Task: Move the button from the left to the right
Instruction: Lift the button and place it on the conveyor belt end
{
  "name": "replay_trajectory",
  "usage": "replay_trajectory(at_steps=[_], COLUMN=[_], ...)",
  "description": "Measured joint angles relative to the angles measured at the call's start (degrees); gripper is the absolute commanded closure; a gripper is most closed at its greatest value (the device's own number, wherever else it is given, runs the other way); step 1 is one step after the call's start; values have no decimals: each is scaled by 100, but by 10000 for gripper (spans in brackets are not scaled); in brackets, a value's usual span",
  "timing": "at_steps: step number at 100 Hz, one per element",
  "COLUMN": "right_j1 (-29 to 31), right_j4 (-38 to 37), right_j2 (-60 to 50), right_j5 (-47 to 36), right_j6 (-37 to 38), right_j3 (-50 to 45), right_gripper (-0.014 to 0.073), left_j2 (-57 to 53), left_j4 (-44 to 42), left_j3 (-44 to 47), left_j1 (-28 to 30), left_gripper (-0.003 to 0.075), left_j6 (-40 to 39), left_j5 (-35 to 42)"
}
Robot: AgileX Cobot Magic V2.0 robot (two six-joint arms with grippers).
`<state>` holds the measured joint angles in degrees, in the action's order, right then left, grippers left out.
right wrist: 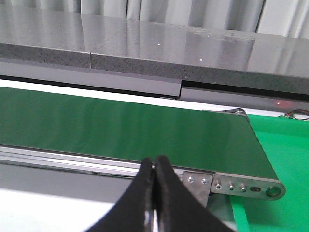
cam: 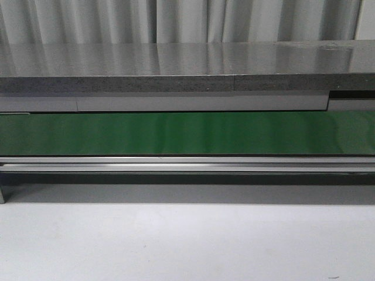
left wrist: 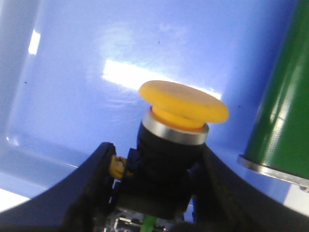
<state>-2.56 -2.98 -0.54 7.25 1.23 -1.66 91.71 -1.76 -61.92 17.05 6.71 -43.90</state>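
Note:
In the left wrist view the button (left wrist: 181,116) has a round yellow-orange cap, a silver ring and a black body. My left gripper (left wrist: 157,164) is shut on the black body, one black finger on each side, over a blue tray (left wrist: 72,72). In the right wrist view my right gripper (right wrist: 154,166) is shut and empty, its black fingertips pressed together above the near rail of the green conveyor belt (right wrist: 120,125). Neither gripper nor the button shows in the front view.
The green belt (cam: 187,133) runs across the front view, with a metal rail (cam: 187,165) in front and a grey stone ledge (cam: 176,85) behind. A white table (cam: 187,246) lies in front. The belt's roller end (left wrist: 285,106) stands beside the blue tray. A green mat (right wrist: 285,159) lies past the belt's end.

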Motion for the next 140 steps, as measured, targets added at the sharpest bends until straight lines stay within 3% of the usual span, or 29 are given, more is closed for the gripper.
replay_trajectory(at_steps=[31, 52, 84, 98, 123, 130, 140], right_j1=[0, 0, 0, 0, 0, 0, 0], right_j4=[0, 0, 0, 0, 0, 0, 0], right_j2=[0, 0, 0, 0, 0, 0, 0], right_j5=[0, 0, 0, 0, 0, 0, 0], right_j6=[0, 0, 0, 0, 0, 0, 0], right_j3=[0, 0, 0, 0, 0, 0, 0], right_gripper=[662, 662, 662, 662, 662, 662, 662], left_j2=[-507, -507, 75, 306, 366, 366, 366], left_j4=[503, 765, 1086, 1159, 1174, 1174, 1174], left_j3=[0, 0, -2, -80, -324, -356, -371], left_j1=[-677, -1266, -1440, -1442, -1473, -1512, -1583], left_gripper=[715, 715, 700, 577, 129, 87, 86], left_j6=[244, 289, 303, 303, 303, 303, 303], left_j5=[-23, 433, 613, 613, 588, 588, 564])
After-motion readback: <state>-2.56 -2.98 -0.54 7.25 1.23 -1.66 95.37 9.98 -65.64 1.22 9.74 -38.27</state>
